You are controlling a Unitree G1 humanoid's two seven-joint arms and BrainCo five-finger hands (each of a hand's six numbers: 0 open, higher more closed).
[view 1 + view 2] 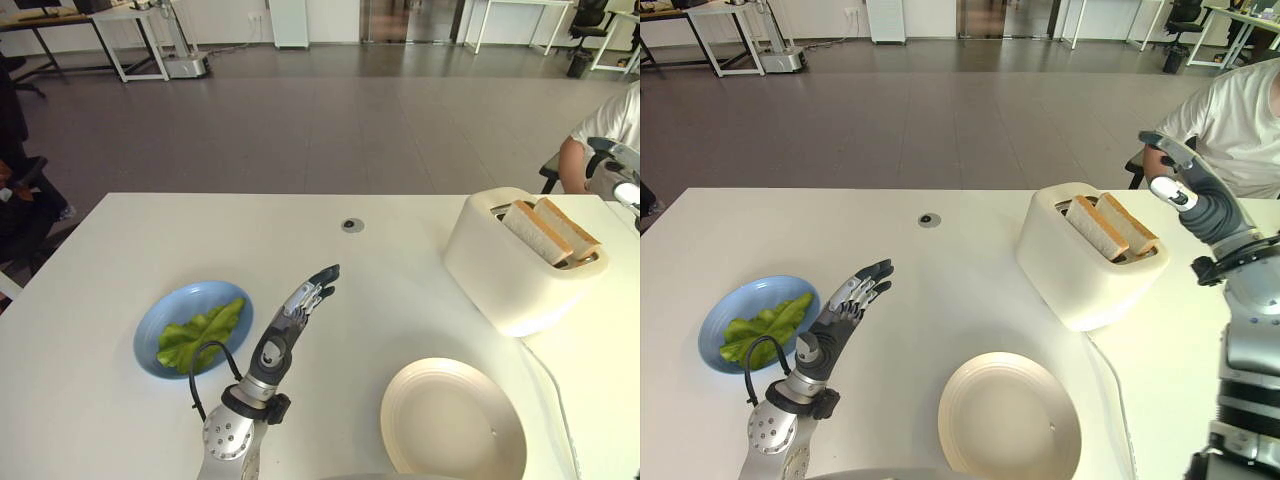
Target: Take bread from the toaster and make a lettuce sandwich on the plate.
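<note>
Bread (pixel 1110 228) is seen standing in toaster (pixel 1080 285), right hand (pixel 1190 195) beside it and left hand (pixel 845 310) over table (pixel 960 280) both held open, empty; a slice could be crushed or toaster dragged if gripped askew.

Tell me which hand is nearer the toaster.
Right. The right hand hovers just off the toaster's right side; the left hand is across the table, beside the blue plate.
</note>
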